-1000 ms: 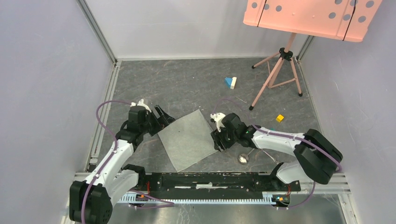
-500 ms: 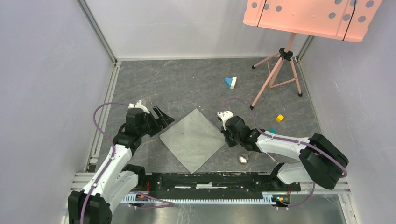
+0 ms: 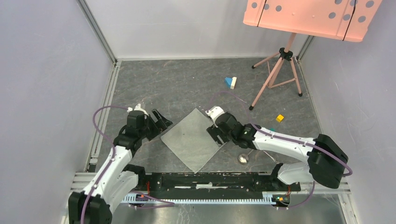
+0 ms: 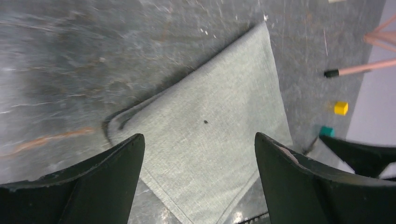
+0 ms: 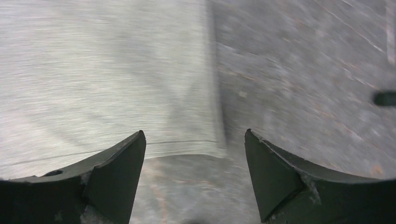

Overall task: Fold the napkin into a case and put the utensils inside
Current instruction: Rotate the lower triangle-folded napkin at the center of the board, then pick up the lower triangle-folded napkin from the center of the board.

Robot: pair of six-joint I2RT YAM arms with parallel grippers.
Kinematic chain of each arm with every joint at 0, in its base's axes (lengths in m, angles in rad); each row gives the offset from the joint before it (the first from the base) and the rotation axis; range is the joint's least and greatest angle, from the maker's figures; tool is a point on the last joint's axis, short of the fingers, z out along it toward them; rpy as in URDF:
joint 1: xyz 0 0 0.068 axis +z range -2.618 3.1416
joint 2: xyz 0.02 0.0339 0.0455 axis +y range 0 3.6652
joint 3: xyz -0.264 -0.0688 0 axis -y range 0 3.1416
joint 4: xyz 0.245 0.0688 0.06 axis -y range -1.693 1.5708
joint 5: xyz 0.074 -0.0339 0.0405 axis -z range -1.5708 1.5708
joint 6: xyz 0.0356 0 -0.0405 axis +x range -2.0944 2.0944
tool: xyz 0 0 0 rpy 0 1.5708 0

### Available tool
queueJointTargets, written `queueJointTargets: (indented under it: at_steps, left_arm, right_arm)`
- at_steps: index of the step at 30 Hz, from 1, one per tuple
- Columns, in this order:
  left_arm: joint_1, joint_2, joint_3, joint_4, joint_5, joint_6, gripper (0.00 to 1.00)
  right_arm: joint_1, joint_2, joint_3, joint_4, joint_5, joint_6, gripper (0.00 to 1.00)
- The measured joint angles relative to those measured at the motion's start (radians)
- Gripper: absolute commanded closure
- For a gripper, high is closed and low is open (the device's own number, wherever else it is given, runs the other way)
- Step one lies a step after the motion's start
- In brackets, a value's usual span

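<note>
Napkin [image 3: 194, 138] in the middle
Left gripper [image 3: 163, 122] at its left corner, right gripper [image 3: 213, 135] over its right edge, spoon [image 3: 243, 158], I think, further right.

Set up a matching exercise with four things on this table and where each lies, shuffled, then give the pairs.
1 napkin
2 spoon
3 yellow block
4 blue and white blocks

A left of the tripod, farthest back
B spread flat, centre
C near edge, right of the napkin
D right of the tripod's nearest foot

Pairs: 1-B, 2-C, 3-D, 4-A

The grey napkin [image 3: 191, 140] lies spread diamond-wise, the spoon [image 3: 243, 158] near its right corner.
</note>
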Motion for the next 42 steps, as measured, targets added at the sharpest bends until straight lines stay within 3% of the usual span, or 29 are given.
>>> queueJointTargets:
  at_steps: [5,12,17,29,31,42]
  left_arm:
    - [0.000,-0.229,0.018,-0.132,-0.161,-0.029,0.07]
    - [0.000,-0.503,0.092,-0.254,-0.306,-0.049,0.07]
    - [0.000,-0.567,0.160,-0.328,-0.369,-0.048,0.07]
    - [0.000,-0.587,0.176,-0.410,-0.398,-0.047,0.07]
    - [0.000,-0.593,0.177,-0.414,-0.399,-0.047,0.07]
    - [0.000,-0.594,0.187,-0.419,-0.396,-0.038,0.06]
  right_arm:
    - [0.169,0.039,0.064,-0.010,-0.126,0.054,0.19]
    - [0.376,0.279,0.223,-0.054,-0.193,0.146,0.32]
    - [0.447,0.378,0.320,-0.106,-0.184,0.179,0.40]
    - [0.481,0.499,0.395,-0.141,-0.160,0.207,0.41]
    - [0.481,0.503,0.397,-0.139,-0.150,0.209,0.46]
    - [0.480,0.505,0.394,-0.125,-0.089,0.221,0.99]
